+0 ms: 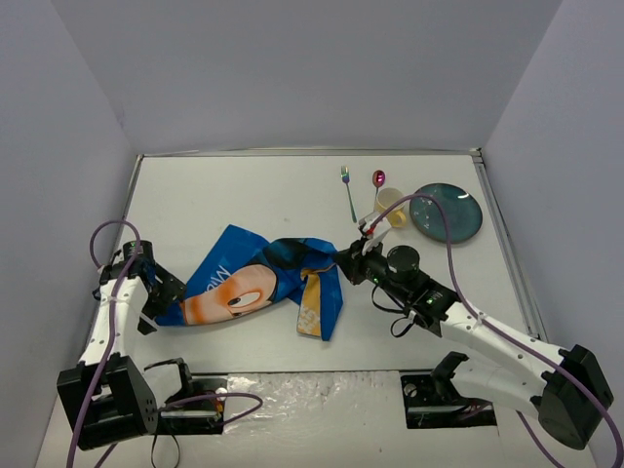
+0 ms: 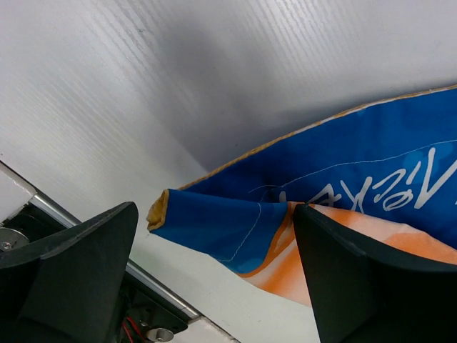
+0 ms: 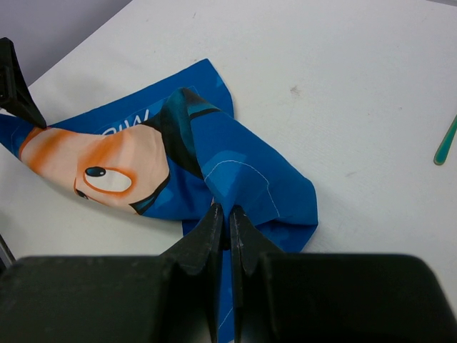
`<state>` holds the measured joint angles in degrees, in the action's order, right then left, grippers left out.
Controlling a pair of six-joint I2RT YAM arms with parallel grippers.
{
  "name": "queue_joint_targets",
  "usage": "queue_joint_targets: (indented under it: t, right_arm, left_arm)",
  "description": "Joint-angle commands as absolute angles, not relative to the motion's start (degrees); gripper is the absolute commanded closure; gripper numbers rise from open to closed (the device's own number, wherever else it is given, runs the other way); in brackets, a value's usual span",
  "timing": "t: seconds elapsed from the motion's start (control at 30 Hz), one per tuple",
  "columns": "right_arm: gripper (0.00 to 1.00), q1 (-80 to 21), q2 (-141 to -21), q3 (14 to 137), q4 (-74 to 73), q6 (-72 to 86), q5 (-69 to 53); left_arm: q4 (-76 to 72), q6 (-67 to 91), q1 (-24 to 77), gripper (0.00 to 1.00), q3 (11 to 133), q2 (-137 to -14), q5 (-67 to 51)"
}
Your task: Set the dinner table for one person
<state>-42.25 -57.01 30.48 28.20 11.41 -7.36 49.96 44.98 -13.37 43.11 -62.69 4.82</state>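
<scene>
Top external view first: the dinner table (image 1: 253,190), that big white slab, fills the frame, and across its middle lies the blue cartoon-printed placemat (image 1: 253,283). It is rumpled and folded over on itself, nowhere near flat.

Far right on the table sits the teal plate (image 1: 446,213), with a yellow cup (image 1: 392,205) just beside it. So the step in hand looks like spreading the mat before anything gets laid on it.

Now the arms. The right gripper (image 3: 223,211) has its jaws pressed together on a fold at the mat's right end, cloth pinched between the tips. Over on the other end, the left gripper (image 2: 214,214) stands with jaws wide apart. The mat's hemmed corner pokes into the gap between them, and nothing is clamped yet.

Next move, by my read: the left jaws need to come together on that corner, low enough to catch the hem. Then both arms draw apart to pull the bunching out and lay the mat flat.

Smallest of all, the green-handled fork (image 1: 348,190) and the pink-bowled spoon (image 1: 378,178) wait by the far edge, well apart from the cloth.
</scene>
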Motion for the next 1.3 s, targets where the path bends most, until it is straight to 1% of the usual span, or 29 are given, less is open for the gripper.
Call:
queue_joint_targets:
  t: [0.0,0.2,0.3,0.4,0.47,0.57,0.6,0.67,0.8,0.93,1.0,1.1,1.17,1.2,1.27]
  right_arm:
    - [1.0,-43.1,-54.7,30.4,31.3,10.4,-7.8]
    - [1.0,-43.2,-53.2,30.3,30.5,10.2,-7.4]
    - [1.0,-43.2,-52.8,30.5,30.1,10.0,-7.2]
    - [1.0,-43.4,-52.3,30.7,29.6,10.0,-7.0]
    - [1.0,-43.4,-52.2,31.0,29.3,10.0,-6.9]
    - [1.0,-43.5,-52.0,31.8,28.4,9.9,-6.9]
    - [1.0,-43.5,-51.9,31.9,28.2,9.8,-6.8]
    - [1.0,-43.6,-51.5,32.4,27.8,9.7,-6.6]
    - [1.0,-43.6,-51.9,34.8,25.9,9.2,-5.4]
    - [1.0,-43.6,-55.2,40.5,23.1,7.3,-1.6]
    - [1.0,-43.5,-58.1,45.2,20.9,5.7,2.9]
    - [1.0,-43.0,-64.8,53.0,19.5,1.0,7.5]
    - [1.0,-41.7,-68.9,60.8,19.7,-2.8,8.6]
    - [1.0,-41.6,-71.1,61.7,19.9,-3.9,8.7]
    - [1.0,-39.3,-78.2,71.3,20.6,-7.3,9.7]
  left_arm:
    - [49.8,47.5,-14.8,0.18,43.4,-61.7,6.5]
    - [48.7,48.3,-16.7,0.32,43.0,-61.6,7.3]
    - [47.9,48.7,-16.8,0.45,42.3,-61.8,6.5]
    - [46.9,48.9,-16.8,0.64,41.2,-61.8,4.8]
    - [46.3,48.8,-16.8,0.71,40.6,-61.8,3.6]
    - [45.7,48.8,-16.8,0.86,39.9,-61.7,2.9]
    - [45.6,48.8,-16.8,0.89,39.8,-61.7,2.8]
    - [45.3,48.7,-16.8,1.0,39.5,-61.7,2.5]
    - [44.8,47.9,-16.8,1.0,41.4,-60.9,2.0]
    - [42.5,45.8,-16.8,1.0,47.9,-60.9,2.0]
    - [40.5,44.6,-16.8,1.0,52.7,-62.3,2.7]
    - [37.9,43.4,-16.8,1.0,61.6,-68.3,2.3]
    - [35.0,42.9,-16.8,1.0,70.4,-71.7,1.0]
    - [34.6,42.9,-16.8,1.0,71.4,-73.5,0.4]
    - [31.6,43.1,-17.0,1.0,81.4,-79.0,-2.4]
